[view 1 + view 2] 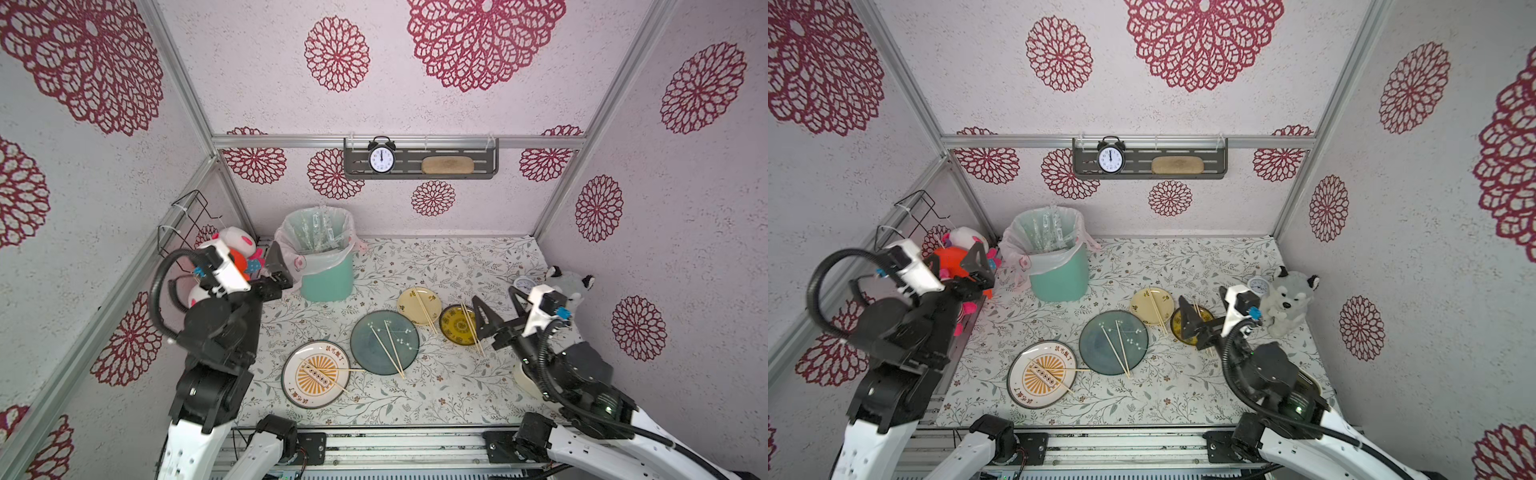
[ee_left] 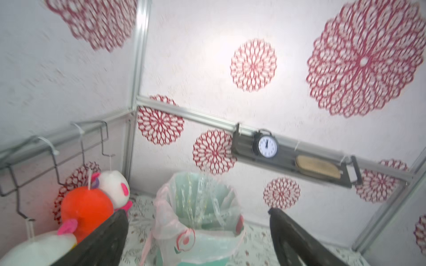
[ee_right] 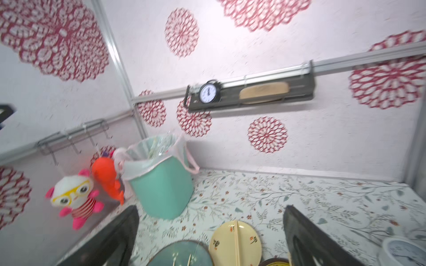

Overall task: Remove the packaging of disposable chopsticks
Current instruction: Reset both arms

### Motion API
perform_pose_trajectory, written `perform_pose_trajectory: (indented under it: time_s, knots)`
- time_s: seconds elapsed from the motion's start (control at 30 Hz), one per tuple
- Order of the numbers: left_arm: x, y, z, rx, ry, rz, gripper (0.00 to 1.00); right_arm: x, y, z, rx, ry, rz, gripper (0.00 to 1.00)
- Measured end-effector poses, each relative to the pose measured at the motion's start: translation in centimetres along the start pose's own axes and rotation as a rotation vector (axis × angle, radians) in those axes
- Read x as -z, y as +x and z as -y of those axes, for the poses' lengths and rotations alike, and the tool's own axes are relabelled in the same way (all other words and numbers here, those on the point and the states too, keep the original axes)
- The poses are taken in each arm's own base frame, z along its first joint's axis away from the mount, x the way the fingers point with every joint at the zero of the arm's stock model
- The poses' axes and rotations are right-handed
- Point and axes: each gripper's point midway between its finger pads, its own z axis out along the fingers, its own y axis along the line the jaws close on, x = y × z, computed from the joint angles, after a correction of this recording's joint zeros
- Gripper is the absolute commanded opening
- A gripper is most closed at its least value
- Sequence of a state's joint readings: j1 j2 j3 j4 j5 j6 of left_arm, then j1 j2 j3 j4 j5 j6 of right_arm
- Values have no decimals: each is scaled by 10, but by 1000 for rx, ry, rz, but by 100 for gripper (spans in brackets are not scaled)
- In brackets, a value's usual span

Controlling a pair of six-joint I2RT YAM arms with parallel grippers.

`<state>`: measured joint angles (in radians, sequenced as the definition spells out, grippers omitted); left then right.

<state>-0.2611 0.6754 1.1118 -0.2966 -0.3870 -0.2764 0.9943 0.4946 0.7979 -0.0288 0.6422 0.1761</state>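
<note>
Table (image 1: 457,266): floral cloth, four plates (image 1: 357,353). Walls (image 1: 415,104): white, red rosettes; rear shelf (image 1: 457,166) with clock (image 1: 381,160).
Packaging (image 1: 320,235): clear crinkled sleeves, bunched inside lined teal bin (image 1: 328,286), rear left.
Chopsticks (image 1: 387,352): bare tan pairs across plates.
Left pincer (image 2: 197,210): spread wide, empty, facing bin.
Right pincer (image 1: 494,295): spread wide, empty.

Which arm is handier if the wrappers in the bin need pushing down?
Probably left. The left gripper, open and empty, sits right beside the bin holding the wrappers. The right gripper, also open, is farther off, by the dark yellow plate.
</note>
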Motion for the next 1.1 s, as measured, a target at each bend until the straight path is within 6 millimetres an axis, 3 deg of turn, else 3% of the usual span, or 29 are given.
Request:
perform_pose_trajectory:
  time_s: [0.07, 0.13, 0.23, 0.33, 0.4, 0.5, 0.57, 0.63, 0.77, 0.97, 1.1]
  knots:
    - [-7, 28, -7, -24, -34, -60, 98, 4, -12, 15, -4, 75, 26, 98]
    - [-18, 82, -17, -71, -84, -175, 98, 2, -5, 30, 33, 165, 20, 98]
    - [-14, 175, -45, -151, -157, -332, 98, -10, 30, 56, 141, 300, -47, 98]
    - [3, 237, -71, -230, -204, -410, 98, -28, 68, 95, 223, 449, -160, 98]
    - [6, 253, -81, -271, -234, -423, 98, -40, 88, 128, 225, 535, -235, 98]
    - [-1, 260, -89, -310, -276, -402, 98, -54, 119, 183, 160, 637, -317, 97]
    - [-10, 269, -91, -327, -278, -380, 98, -54, 150, 215, 117, 685, -368, 95]
    - [-18, 289, -96, -363, -268, -382, 98, -47, 182, 235, 113, 714, -418, 98]
    - [-26, 329, -115, -421, -280, -448, 98, -39, 216, 251, 161, 729, -422, 98]
    - [-58, 325, -141, -327, -308, -362, 98, -50, 234, 275, 265, 775, -377, 98]
    - [-81, 345, -156, -291, -301, -371, 98, -49, 251, 280, 295, 767, -360, 98]
